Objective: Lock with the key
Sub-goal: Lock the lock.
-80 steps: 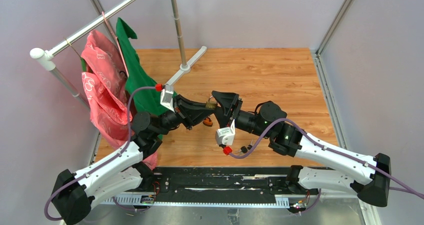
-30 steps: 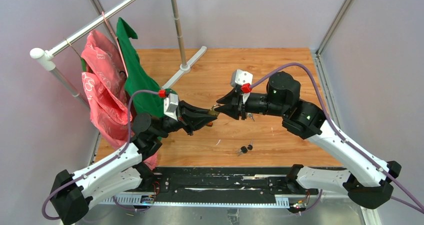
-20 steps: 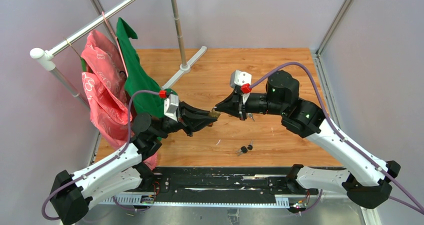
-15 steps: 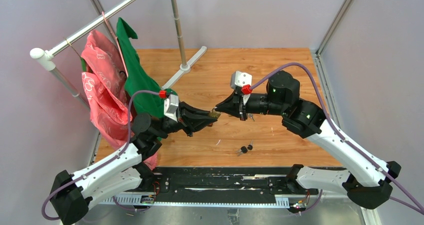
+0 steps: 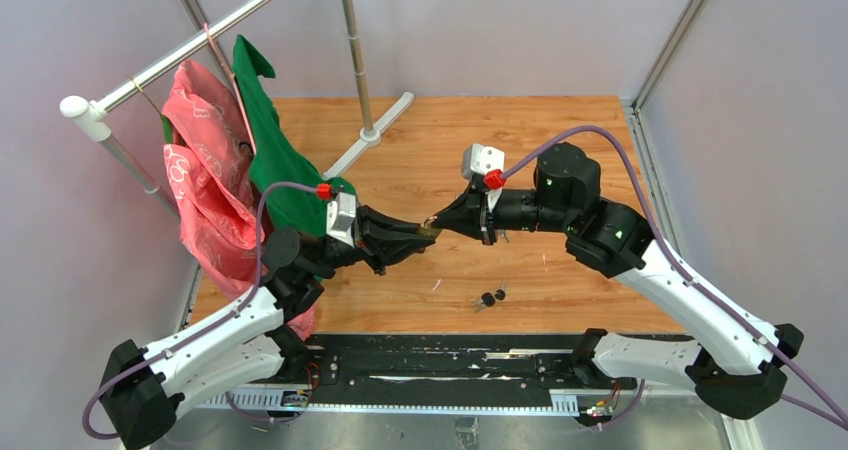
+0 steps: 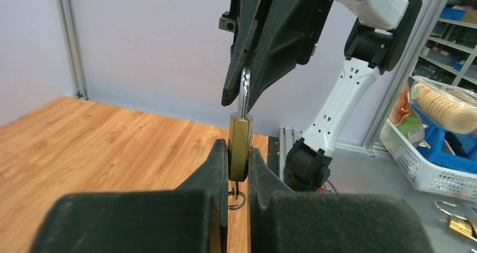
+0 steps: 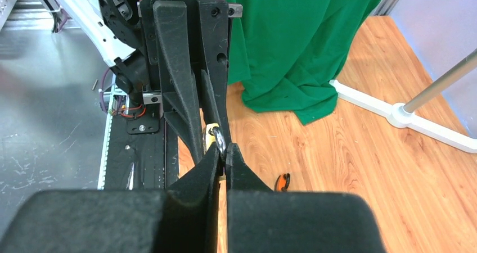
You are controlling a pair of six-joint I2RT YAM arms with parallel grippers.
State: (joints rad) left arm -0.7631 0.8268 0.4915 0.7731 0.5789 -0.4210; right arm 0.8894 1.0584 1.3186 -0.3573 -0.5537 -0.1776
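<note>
Far left: clothes rack w/ pink garment and green shirt hanging, same as before. L gripper reaches in from the left, raised off the wooden table, jaws pinching the brass padlock by its flat sides; pose barely changed vs a sec ago. The padlock stands upright btwn the fingers, shackle up, a small wire ring hanging under it. R gripper meets it from the right: a sec ago its jaws stood apart just short of the lock, now they're pressed together on the shackle, tips just above the lock body. R arm has edged slightly toward the bases. Further right, keys lie on the table nearer the bases, well apart from the lock, not moved.
</note>
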